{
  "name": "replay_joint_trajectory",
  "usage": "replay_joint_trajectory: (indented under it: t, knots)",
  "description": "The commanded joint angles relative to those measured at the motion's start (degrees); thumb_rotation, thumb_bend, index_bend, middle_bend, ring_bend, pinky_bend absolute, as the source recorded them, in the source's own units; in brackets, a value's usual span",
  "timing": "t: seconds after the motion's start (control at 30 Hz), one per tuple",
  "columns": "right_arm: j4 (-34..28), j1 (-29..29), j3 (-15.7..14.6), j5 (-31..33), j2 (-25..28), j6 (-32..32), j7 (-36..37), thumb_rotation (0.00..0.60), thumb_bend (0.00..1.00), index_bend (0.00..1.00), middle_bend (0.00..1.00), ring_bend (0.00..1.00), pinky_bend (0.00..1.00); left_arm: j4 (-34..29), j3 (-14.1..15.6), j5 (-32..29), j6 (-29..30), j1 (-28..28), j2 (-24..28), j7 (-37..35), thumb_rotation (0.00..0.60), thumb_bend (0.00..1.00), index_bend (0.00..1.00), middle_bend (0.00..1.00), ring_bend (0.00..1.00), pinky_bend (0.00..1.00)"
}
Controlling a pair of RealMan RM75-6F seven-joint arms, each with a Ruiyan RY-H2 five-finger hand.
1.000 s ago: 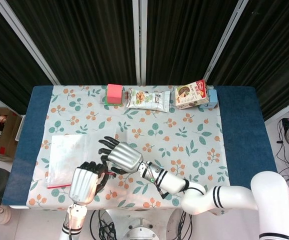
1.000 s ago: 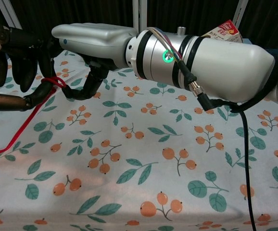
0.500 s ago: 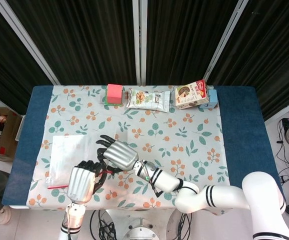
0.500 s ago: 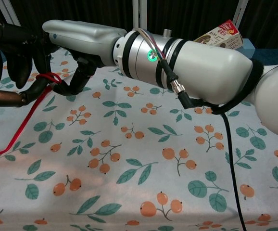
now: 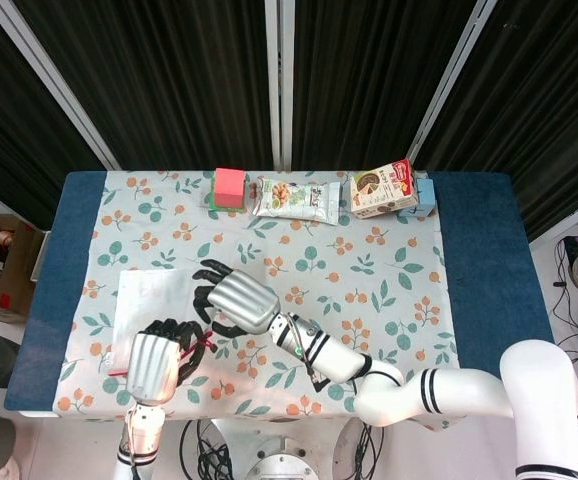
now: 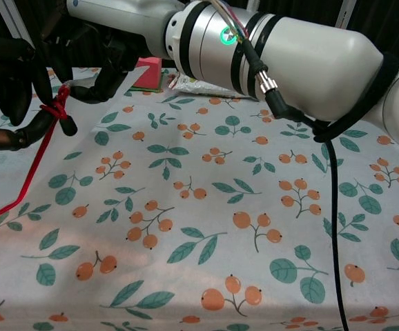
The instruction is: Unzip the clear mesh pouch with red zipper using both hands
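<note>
The clear mesh pouch [image 5: 154, 300] is held up off the bench [image 5: 489, 260] at its near edge, well in front of the pink block [image 5: 229, 186] and toward the left edge. You are working its red zipper [image 6: 20, 183] from the near side. Your left hand [image 5: 154, 365] is sitting at the pouch's near edge with dark fingers curled around the red pull, apparently anchoring that end so the fabric cannot slide. Your right hand [image 5: 237, 302] is hovering just beside it, over the pouch's right edge, fingers bent inward toward the pull; whether it is actually pinching anything cannot be told. The zipper is appearing partly drawn, in my judgement.
</note>
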Motion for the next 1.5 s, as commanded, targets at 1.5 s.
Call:
replay_joint_trajectory:
  t: [1.5]
  knots:
    - [-7.9, -1.8, 1.8, 2.0, 8.3, 4.9, 1.4, 0.6, 0.37, 0.92, 0.43, 0.18, 0.12, 4.6, -0.7, -5.3, -2.4, 0.4, -2.2, -3.6, 0.6, 0.4, 0.78, 0.72, 0.64, 0.7]
